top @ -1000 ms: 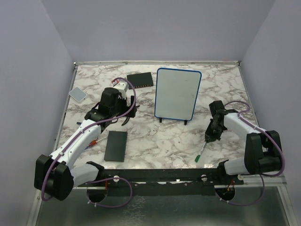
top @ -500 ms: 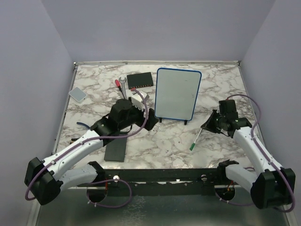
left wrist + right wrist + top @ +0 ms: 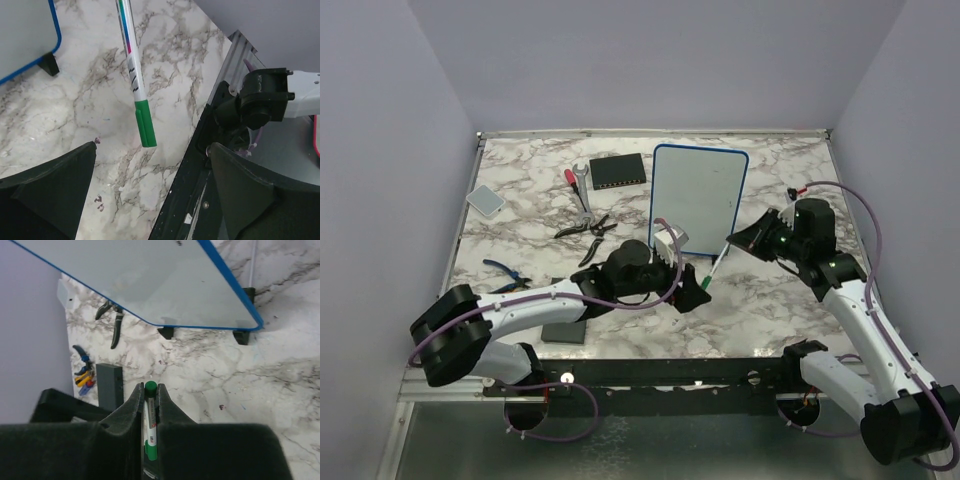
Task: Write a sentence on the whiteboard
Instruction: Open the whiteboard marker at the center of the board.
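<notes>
The whiteboard (image 3: 698, 200) stands upright on black feet at mid-table; its blue corner shows in the left wrist view (image 3: 25, 35) and its face in the right wrist view (image 3: 150, 285). No green lettering shows on it. My right gripper (image 3: 745, 238) (image 3: 150, 394) is shut on a white marker with a green cap (image 3: 718, 262) (image 3: 151, 387), held off the table, slanting down-left before the board's right foot. My left gripper (image 3: 692, 290) (image 3: 152, 162) is open just below the marker's green end (image 3: 145, 127), not touching it.
A black slab (image 3: 563, 332) (image 3: 110, 385) lies under the left arm. A black box (image 3: 618, 170), a wrench (image 3: 578, 180), pliers (image 3: 585, 230) (image 3: 112, 322), blue-handled pliers (image 3: 505, 270) and a grey pad (image 3: 485, 200) lie at the left and back. The table's front rail (image 3: 200, 165) is close.
My right gripper lifted the marker off the table and carried it left toward the board. My left arm swung right across the table until its open gripper came under the marker's end.
</notes>
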`<state>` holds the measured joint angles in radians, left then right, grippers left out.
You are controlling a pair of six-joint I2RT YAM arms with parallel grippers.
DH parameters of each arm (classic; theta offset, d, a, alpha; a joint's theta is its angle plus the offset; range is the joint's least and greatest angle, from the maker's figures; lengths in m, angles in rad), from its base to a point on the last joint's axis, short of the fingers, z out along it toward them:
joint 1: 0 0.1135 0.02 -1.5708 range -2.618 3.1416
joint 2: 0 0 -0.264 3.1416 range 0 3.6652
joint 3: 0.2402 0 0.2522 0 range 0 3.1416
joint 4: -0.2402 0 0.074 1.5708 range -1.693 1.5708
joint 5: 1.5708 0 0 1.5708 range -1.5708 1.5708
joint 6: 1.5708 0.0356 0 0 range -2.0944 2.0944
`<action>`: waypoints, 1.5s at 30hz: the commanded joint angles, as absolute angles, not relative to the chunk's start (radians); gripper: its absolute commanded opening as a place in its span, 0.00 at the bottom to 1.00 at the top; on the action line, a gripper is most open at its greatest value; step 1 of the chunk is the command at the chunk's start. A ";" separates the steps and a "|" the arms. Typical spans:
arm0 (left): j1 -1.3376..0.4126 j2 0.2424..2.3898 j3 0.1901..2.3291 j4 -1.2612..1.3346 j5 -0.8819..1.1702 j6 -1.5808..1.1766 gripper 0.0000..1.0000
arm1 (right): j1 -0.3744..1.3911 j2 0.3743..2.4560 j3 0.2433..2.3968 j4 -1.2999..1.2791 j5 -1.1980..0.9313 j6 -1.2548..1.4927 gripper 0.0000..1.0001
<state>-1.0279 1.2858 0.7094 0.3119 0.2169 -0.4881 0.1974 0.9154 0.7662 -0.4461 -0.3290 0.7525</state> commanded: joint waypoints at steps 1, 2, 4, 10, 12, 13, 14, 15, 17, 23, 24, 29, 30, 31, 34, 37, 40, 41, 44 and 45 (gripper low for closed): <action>-1.030 1.365 0.742 0.411 0.340 -0.565 0.96 | 0.224 0.913 0.802 -0.344 -0.425 0.775 0.00; -1.030 1.367 0.745 0.412 0.341 -0.562 0.96 | 0.227 0.911 0.800 -0.331 -0.433 0.775 0.00; -1.029 1.377 0.755 0.410 0.343 -0.562 0.94 | 0.229 0.910 0.796 -0.303 -0.457 0.775 0.00; -1.029 1.400 0.767 0.407 0.329 -0.589 0.51 | 0.229 0.902 0.776 -0.259 -0.495 0.766 0.00; -1.030 1.390 0.764 0.407 0.313 -0.588 0.47 | 0.229 0.899 0.777 -0.264 -0.495 0.758 0.00; -1.029 1.385 0.763 0.407 0.310 -0.588 0.42 | 0.230 0.898 0.776 -0.265 -0.496 0.755 0.00; -1.029 1.382 0.762 0.407 0.308 -0.588 0.33 | 0.230 0.896 0.774 -0.265 -0.498 0.753 0.00; -1.029 1.382 0.762 0.408 0.308 -0.588 0.21 | 0.230 0.895 0.773 -0.265 -0.498 0.752 0.00; -1.030 1.381 0.762 0.402 0.309 -0.582 0.00 | 0.230 0.893 0.774 -0.270 -0.494 0.747 0.00; -1.017 1.341 0.792 0.261 0.292 -0.469 0.00 | 0.230 0.904 0.790 -0.286 -0.514 0.695 0.38; -1.010 1.333 0.803 0.224 0.297 -0.438 0.00 | 0.230 0.903 0.794 -0.292 -0.515 0.681 0.48; -0.952 1.278 0.871 -0.004 0.369 -0.234 0.00 | 0.230 0.902 0.839 -0.333 -0.566 0.567 0.84; -0.941 1.266 0.880 -0.046 0.391 -0.189 0.00 | 0.230 0.908 0.851 -0.349 -0.590 0.537 0.85; -0.933 1.255 0.887 -0.079 0.406 -0.148 0.00 | 0.229 0.914 0.862 -0.365 -0.614 0.508 0.86; -0.924 1.223 0.893 -0.155 0.455 -0.044 0.00 | 0.230 0.940 0.891 -0.394 -0.710 0.446 0.88; -0.923 1.202 0.897 -0.205 0.487 0.038 0.00 | 0.230 0.976 0.913 -0.398 -0.867 0.408 0.88; -0.919 1.190 0.904 -0.267 0.493 0.102 0.00 | 0.232 1.009 0.923 -0.402 -1.012 0.378 0.89; -0.918 1.188 0.909 -0.291 0.499 0.123 0.00 | 0.240 1.018 0.925 -0.410 -1.046 0.366 0.89; -0.916 1.184 0.919 -0.347 0.526 0.177 0.00 | 0.302 1.051 0.931 -0.444 -1.071 0.322 0.89; -0.916 1.180 0.919 -0.344 0.550 0.178 0.00 | 0.331 1.064 0.934 -0.460 -1.064 0.305 0.89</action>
